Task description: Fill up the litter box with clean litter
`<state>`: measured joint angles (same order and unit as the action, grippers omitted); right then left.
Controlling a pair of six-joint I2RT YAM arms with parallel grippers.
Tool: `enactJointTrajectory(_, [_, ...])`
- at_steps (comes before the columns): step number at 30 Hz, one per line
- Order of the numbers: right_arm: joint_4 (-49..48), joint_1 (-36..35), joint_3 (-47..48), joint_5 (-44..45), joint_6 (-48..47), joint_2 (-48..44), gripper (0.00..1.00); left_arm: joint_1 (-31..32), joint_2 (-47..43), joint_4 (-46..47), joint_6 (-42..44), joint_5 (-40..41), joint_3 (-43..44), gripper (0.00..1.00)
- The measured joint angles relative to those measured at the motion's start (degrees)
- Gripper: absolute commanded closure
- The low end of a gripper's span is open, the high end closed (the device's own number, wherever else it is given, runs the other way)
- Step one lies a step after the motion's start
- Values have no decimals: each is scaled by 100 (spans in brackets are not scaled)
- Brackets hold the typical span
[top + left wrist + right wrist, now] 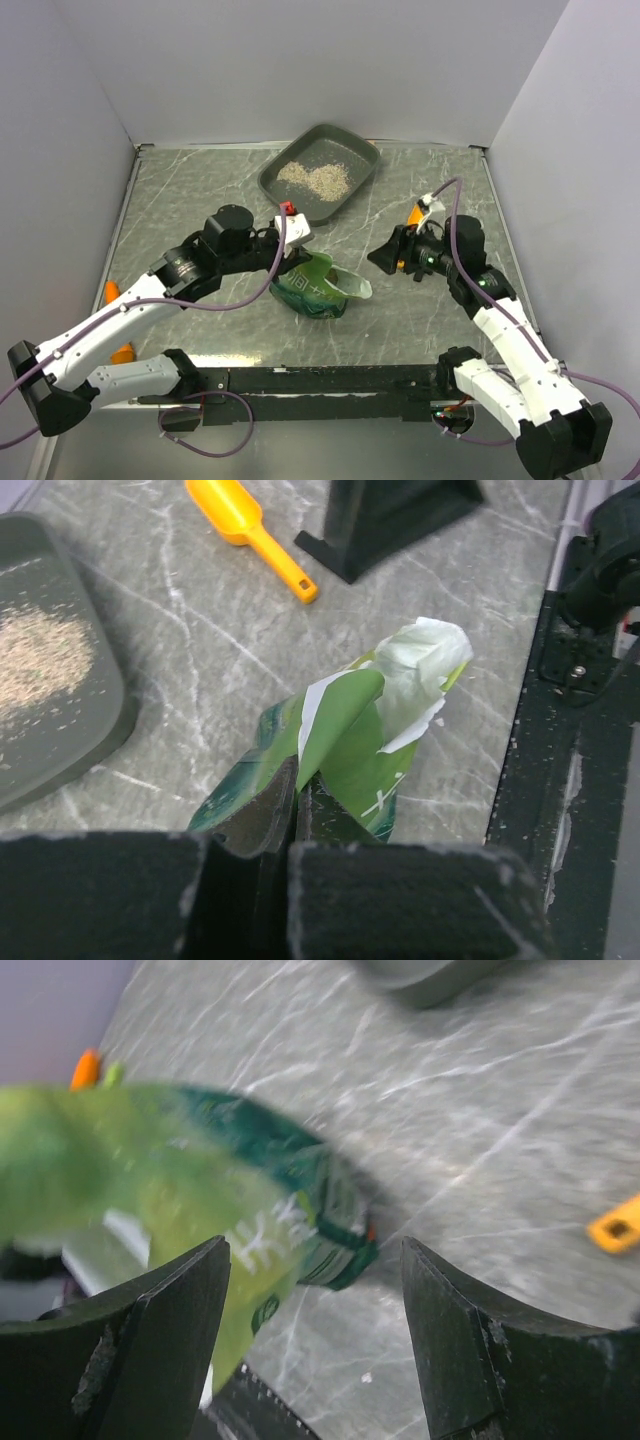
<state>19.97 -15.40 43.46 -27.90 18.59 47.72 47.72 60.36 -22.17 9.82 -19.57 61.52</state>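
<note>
Between the fingers of the left claw (297,798): the upper edge of the bag (350,735), clamped tight, with the torn white-lined mouth rising beyond. Thin, crinkly green film by the look of it, so probably limp and slippery, apt to buckle or slide out of a pinch; light as a skin, bottom-heavy with any granules left inside, contents hidden from outside. Best held by a doubled fold at the closed end, with a second hold near the mouth to steer a pour. Just right of that mouth, the right claw (315,1355): spread wide, gripping nothing, facing the bag. Close by it, an orange scoop (250,528) flat on the table (200,190). Farther back, well apart from both claws, the box (346,146): dark, likely stiff, easy to leave in place. Inside, toward the middle, a thin patch of litter (316,178): loose, dry-looking grains, impossible to pinch, prone to scatter, fit only for pouring or scooping. On the bag's side, white lettering and a round pale mark, too blurred and creased to read; no brand name legible anywhere.
</note>
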Motion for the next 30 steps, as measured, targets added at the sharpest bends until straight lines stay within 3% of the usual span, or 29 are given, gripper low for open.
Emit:
enactJointTrajectory(5, [-581, -289, -361, -787, -188, -101, 25, -24, -216, -136, -7, 299, -28, 99])
enactJointTrajectory(13, [-1908, -1073, -782, -1322, -708, -153, 21, -28, -492, -745, -387, 658, 118, 99])
enactJointTrajectory(21, [-3145, -1110, -1237, -2164, -979, 48, 20, -28, -457, -1185, -721, 1360, 372, 99])
enactJointTrajectory(30, [-3569, -1204, -1191, -2726, -1106, 114, 20, -125, -317, -1318, -798, 1606, 549, 99])
